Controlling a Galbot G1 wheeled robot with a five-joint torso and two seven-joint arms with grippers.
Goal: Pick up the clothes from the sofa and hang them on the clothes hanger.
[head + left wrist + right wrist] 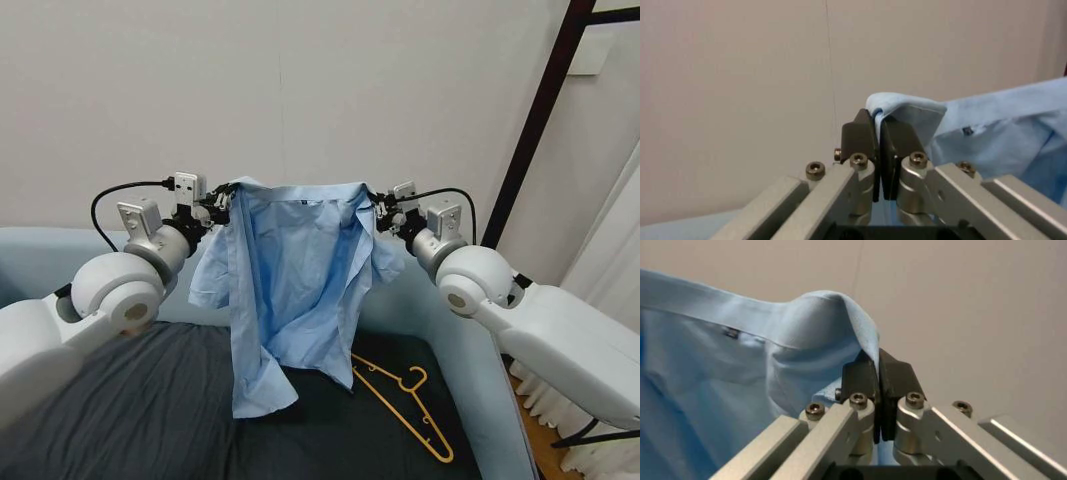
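A light blue shirt (295, 280) hangs spread in the air above the sofa, held by its shoulders. My left gripper (228, 200) is shut on the shirt's left shoulder; in the left wrist view the black pads (860, 140) pinch a fold of blue shirt (987, 125). My right gripper (378, 208) is shut on the other shoulder, and its pads (861, 377) clamp the shirt (760, 370) in the right wrist view. An orange clothes hanger (410, 395) lies flat on the dark sofa seat, below and right of the shirt's hem.
The sofa has a dark seat (120, 410) and a pale blue backrest (40, 260). A plain wall stands behind it. A dark slanted pole (535, 120) rises at the right, with white fabric (610, 240) beside it.
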